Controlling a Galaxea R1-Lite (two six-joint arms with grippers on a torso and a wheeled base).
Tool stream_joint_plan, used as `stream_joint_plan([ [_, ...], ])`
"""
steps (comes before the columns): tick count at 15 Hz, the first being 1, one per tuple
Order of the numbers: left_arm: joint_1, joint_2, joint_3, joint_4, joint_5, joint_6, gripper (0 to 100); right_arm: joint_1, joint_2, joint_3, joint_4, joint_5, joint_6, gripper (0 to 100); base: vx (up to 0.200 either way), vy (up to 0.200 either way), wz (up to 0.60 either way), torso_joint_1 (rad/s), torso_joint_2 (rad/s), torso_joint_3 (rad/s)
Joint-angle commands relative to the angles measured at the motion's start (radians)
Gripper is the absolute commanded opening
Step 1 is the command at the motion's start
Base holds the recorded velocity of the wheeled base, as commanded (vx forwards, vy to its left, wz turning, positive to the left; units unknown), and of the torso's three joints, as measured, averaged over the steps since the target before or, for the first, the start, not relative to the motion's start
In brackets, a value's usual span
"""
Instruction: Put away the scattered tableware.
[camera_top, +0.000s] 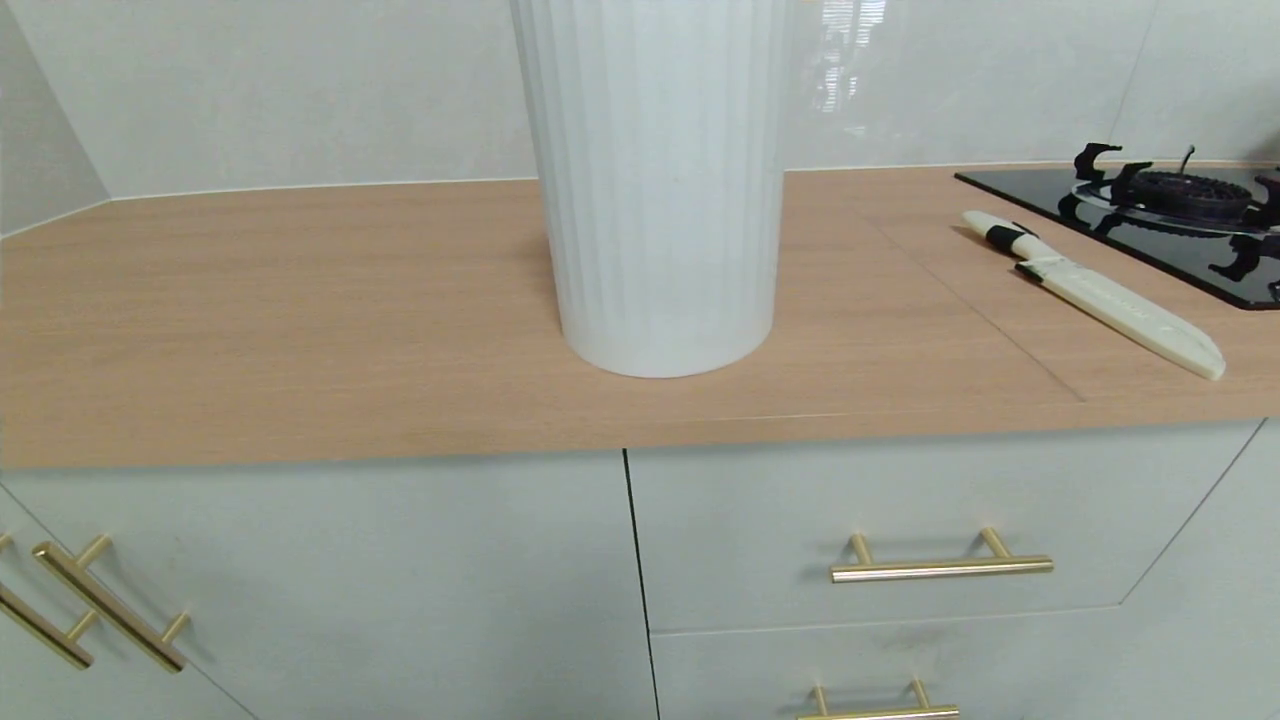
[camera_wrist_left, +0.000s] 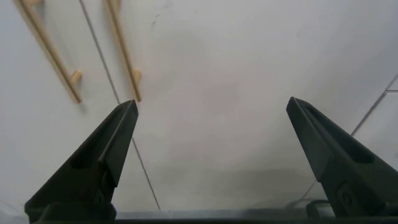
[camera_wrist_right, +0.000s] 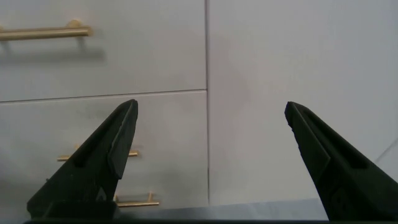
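Low before the cupboard fronts (camera_wrist_left: 224, 68), left gripper (camera_wrist_left: 212, 102) and right gripper (camera_wrist_right: 211, 104) both gape wide, holding nothing. Up on the table (camera_top: 250, 300) a tall white ribbed container (camera_top: 660, 200) stands midway; right of it lies the knife (camera_top: 1095, 295), handle back-left, blade tip front-right, just beside the hob (camera_top: 1150, 215). I judge my right arm nearer, with nothing between

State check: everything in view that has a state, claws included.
white ribbed container: upright on countertop
knife: lying flat on countertop
hob: no flame visible
top drawer: shut
left claw: open, empty
right claw: open, empty
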Motion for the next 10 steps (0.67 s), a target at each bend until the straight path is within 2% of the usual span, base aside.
stream_joint_plan([
  [1,0.000,0.002,0.000,0.000,0.001,-0.002,100,-0.002,0.002,0.000,0.000,0.000,0.000,100,0.000,0.000,0.00,0.000,0.00,0.000],
  [10,0.000,0.002,0.000,0.000,0.001,0.000,100,-0.002,0.002,0.000,0.000,0.000,-0.002,100,0.000,0.000,0.00,0.000,0.00,0.000],
])
